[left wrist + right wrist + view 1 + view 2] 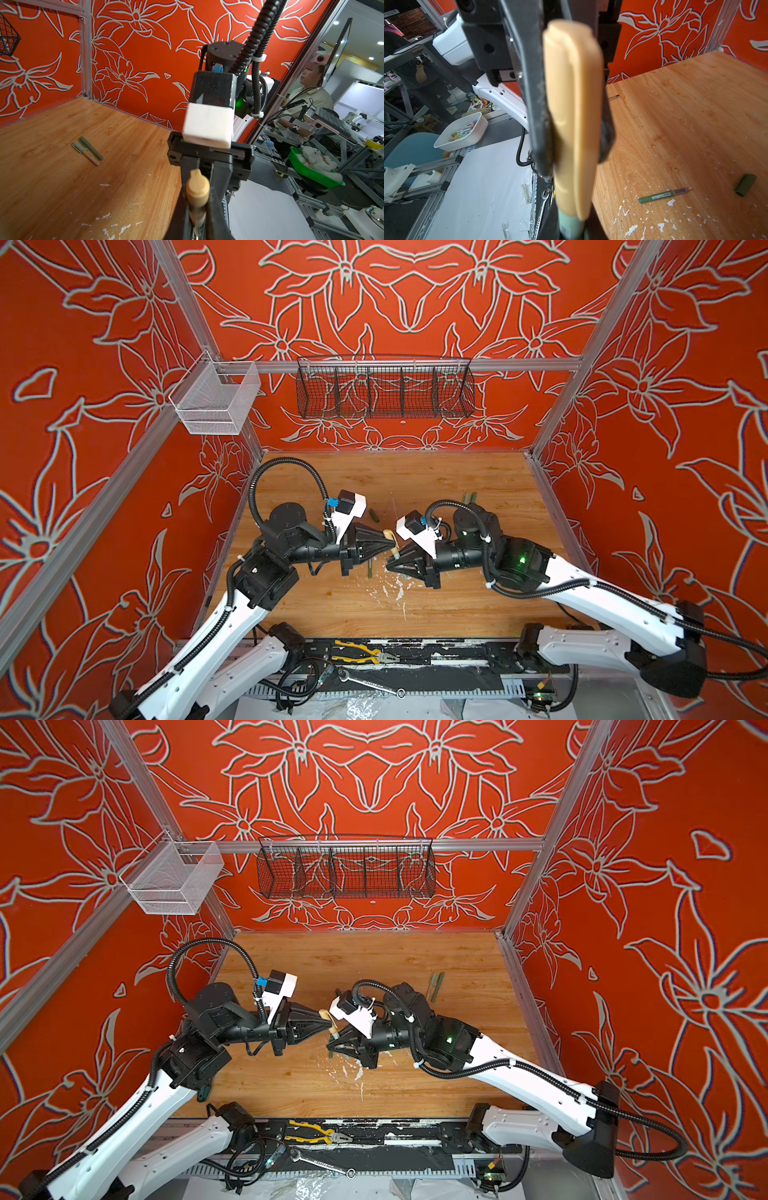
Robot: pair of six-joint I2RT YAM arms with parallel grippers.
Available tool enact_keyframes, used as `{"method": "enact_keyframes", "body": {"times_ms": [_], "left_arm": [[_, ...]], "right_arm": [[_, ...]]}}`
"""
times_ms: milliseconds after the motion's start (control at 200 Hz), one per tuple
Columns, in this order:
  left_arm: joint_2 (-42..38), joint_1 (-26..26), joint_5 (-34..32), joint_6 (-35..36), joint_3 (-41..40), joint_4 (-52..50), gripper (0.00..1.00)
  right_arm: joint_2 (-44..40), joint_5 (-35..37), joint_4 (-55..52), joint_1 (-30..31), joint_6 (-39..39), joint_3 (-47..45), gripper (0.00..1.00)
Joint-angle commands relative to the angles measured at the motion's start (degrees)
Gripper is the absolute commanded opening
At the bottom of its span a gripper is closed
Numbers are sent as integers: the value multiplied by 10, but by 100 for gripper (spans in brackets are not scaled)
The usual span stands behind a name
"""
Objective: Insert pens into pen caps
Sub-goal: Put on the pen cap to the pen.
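Pinching a tan cap (571, 104), left jaws meet right jaws' green pen (565, 223).

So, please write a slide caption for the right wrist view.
A tan pen cap meets a pale green pen; another green pen and a dark cap lie on the table.

top views: high over front edge, tilted down, far, both cover light wooden desk (457, 605) | left wrist: low, close, faces black-and-white right arm (224, 54) | right wrist: closest, faces left arm (500, 97) | wrists share tan round-ended pen cap (197, 187)
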Motion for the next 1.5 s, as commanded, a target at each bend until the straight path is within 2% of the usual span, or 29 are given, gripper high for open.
{"method": "enact_keyframes", "body": {"times_ms": [0,530,786,1336,1496], "left_arm": [[8,-13,75,12,-44,-190,0],[35,-14,100,21,-41,-205,0],[35,-16,107,17,-45,-198,0],[41,-23,115,11,-44,-190,0],[9,-10,112,-24,-58,-130,0]], "right_arm": [[-67,46,240,-21,18,40,0],[-59,44,254,-21,20,50,0],[-47,39,188,-21,-17,136,0],[10,25,182,-22,-42,198,0],[8,21,126,-23,-50,204,0]]}}
